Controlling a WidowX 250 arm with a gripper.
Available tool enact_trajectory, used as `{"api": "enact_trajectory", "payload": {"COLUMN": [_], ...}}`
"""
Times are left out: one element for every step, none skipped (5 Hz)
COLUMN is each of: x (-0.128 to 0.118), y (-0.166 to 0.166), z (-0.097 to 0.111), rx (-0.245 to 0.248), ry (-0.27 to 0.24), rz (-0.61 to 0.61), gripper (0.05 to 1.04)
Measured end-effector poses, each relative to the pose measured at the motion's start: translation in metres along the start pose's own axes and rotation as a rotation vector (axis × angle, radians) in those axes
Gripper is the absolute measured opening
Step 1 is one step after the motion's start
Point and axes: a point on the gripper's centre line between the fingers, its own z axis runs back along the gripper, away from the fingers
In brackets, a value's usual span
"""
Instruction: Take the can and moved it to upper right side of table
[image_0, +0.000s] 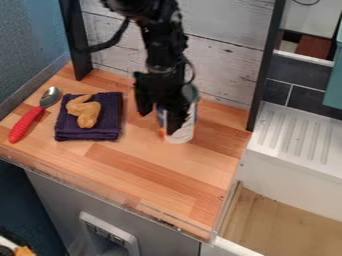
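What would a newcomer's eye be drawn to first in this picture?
Probably the black gripper, hanging over the table's back half beside the white can. Next, the bright red-handled spoon at the left edge, and the golden drumstick-like piece on the dark purple cloth.

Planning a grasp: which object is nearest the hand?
The upright white can, at the black hand; the purple cloth, yellow toy food and red-handled metal spoon lie farther.

Black robot arm (162, 47) in from the top edge, steeply upright, its fingers (176, 117) downward and apart
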Motion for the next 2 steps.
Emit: {"api": "enact_trajectory", "payload": {"x": [0.0139, 0.0177], "y": [-0.006, -0.0066], "z": [-0.0009, -0.0026], "rx": [-0.006, -0.009], "ry": [-0.011, -0.014], "rz": [-0.015, -0.011], "gripper": [1.001, 1.001]}}
